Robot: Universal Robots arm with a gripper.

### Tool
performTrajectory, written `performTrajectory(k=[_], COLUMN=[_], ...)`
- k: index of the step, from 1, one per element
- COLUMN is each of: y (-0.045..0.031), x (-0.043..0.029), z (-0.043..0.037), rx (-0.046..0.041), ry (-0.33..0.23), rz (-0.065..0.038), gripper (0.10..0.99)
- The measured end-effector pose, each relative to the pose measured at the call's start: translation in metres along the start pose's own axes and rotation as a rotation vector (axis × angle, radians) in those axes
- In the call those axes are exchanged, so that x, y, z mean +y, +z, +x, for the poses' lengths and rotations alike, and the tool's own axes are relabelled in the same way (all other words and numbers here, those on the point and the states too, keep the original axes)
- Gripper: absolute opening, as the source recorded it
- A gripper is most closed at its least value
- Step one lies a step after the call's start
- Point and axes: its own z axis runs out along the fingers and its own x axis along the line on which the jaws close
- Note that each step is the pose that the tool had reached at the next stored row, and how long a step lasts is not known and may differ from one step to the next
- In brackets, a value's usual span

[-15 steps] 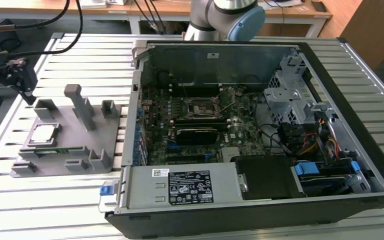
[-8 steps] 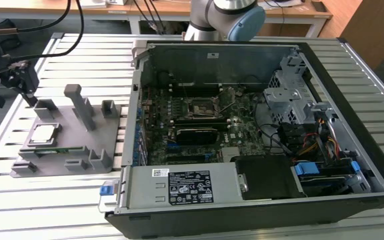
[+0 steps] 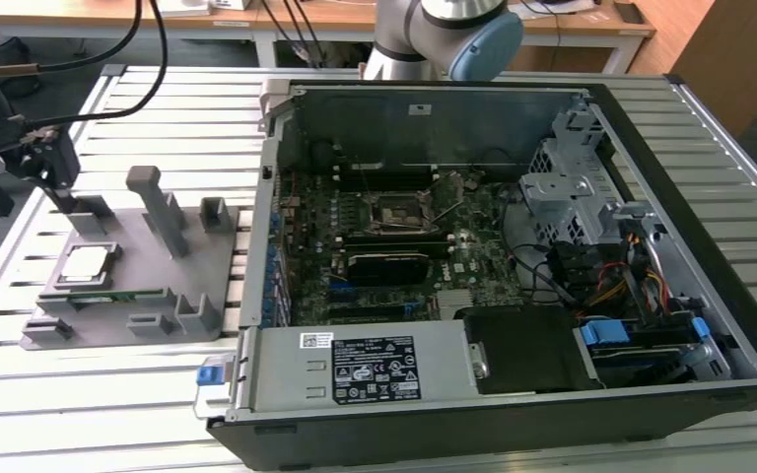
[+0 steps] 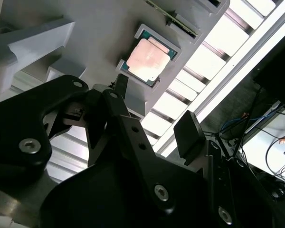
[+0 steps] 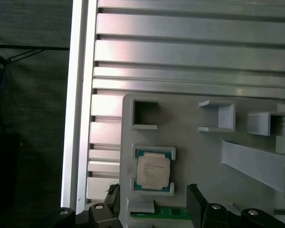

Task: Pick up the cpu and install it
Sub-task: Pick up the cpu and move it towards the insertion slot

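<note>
At the exterior view's left edge the gripper (image 3: 52, 169) hangs over the far end of the grey fixture (image 3: 155, 286), which rests on the slatted table (image 3: 155, 118). Just beside it, nearer the camera, the cpu (image 3: 86, 264) lies flat in a square recess of that fixture, silver top up. The gripper is not touching it.

In both wrist views the jaws stand wide apart with nothing between them. In the second wrist view the two black fingers (image 4: 187, 135) spread well clear of each other, and the cpu (image 4: 148, 59) sits beyond their tips, out past the gripper (image 4: 154, 111). In the first wrist view the cpu (image 5: 153, 172) lies in line with the gap between the fingers (image 5: 194, 199), just ahead of the gripper (image 5: 153, 197). Its width fits inside the opening, and neither tip has reached its edges. A green memory stick (image 5: 161, 212) lies on the fixture (image 5: 204, 156) close to the cpu, on the side nearer the fingertips.

Further toward the exterior view's right, the open computer case (image 3: 694, 296) lies on its side on the table, well apart from the cpu. On its board the square socket (image 3: 400, 209) sits with its metal frame around it. Behind the case rises the arm (image 3: 445, 34).
</note>
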Motion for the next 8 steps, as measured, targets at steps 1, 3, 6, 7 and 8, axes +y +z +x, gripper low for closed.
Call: performTrajectory(k=[1,3,6,7,8], y=[0.0007,0.0023,0.0054,0.0065,0.0076], x=[0.0,-0.0001,-0.0002,-0.0002,-0.0003], z=[0.0,0.0,0.0,0.0,-0.0001], rx=[0.0,0.0,0.0,0.0001,0.0], ry=[0.0,0.0,0.0,0.0,0.0], rz=[0.0,0.0,0.0,0.0,0.0], gripper=[0.663,0.663,0.663,0.663,0.663])
